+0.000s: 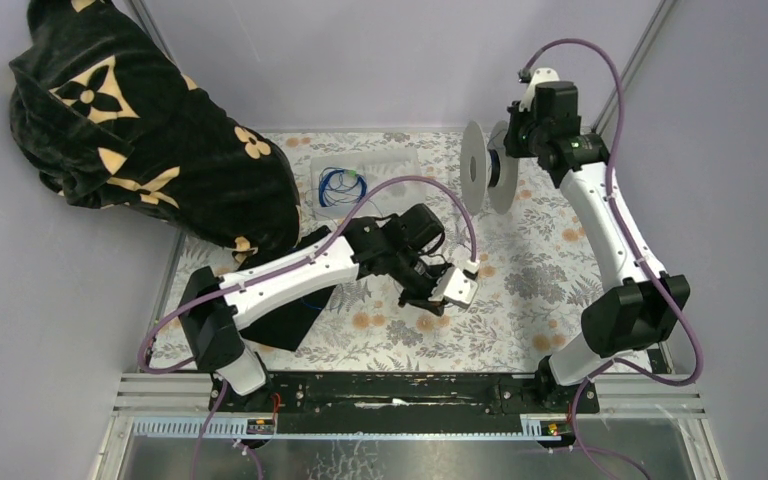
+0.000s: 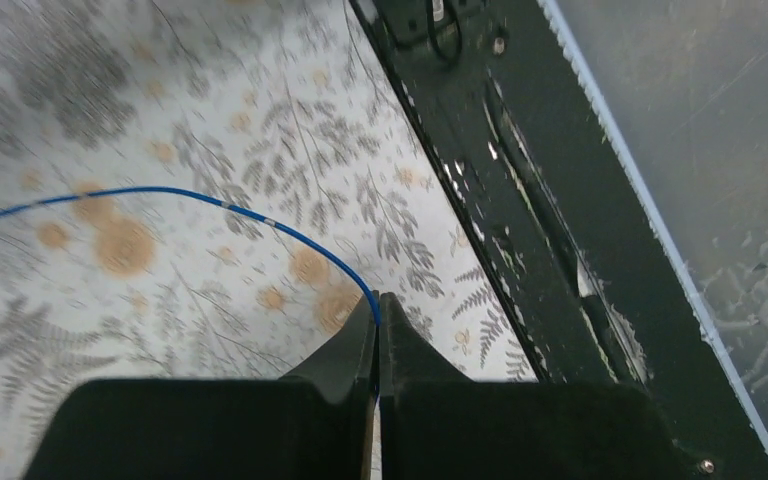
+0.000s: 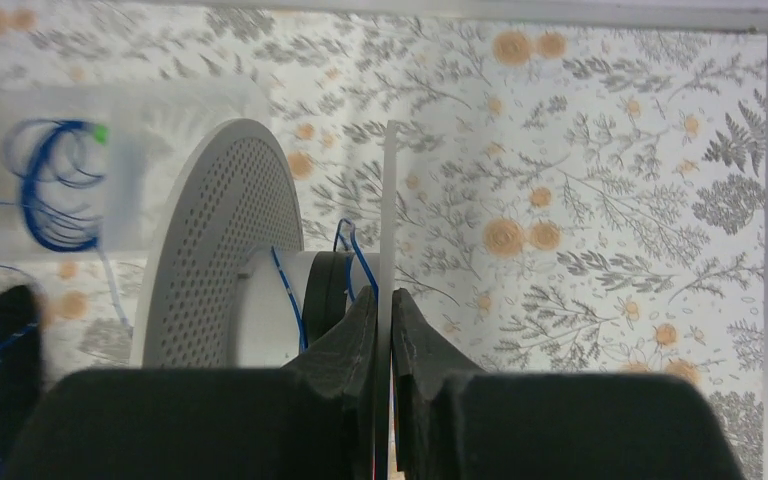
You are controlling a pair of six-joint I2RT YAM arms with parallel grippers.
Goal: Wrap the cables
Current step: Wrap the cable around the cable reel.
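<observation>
A thin blue cable (image 2: 175, 193) arcs over the flowered cloth and ends between the tips of my left gripper (image 2: 378, 300), which is shut on it. That left gripper (image 1: 435, 303) hangs well above the middle of the table. My right gripper (image 3: 385, 297) is shut on the thin white flange of a spool (image 3: 228, 225), whose hub carries a few blue cable strands (image 3: 288, 290). From above, the spool (image 1: 476, 166) stands on edge at the back, held by the right gripper (image 1: 509, 152). A loose coil of blue cable (image 1: 339, 186) lies in a clear bag at the back.
A black robe with tan flower marks (image 1: 150, 150) is heaped at the back left and trails under the left arm. A black rail (image 2: 520, 200) runs along the near table edge. Metal frame posts stand at the back corners.
</observation>
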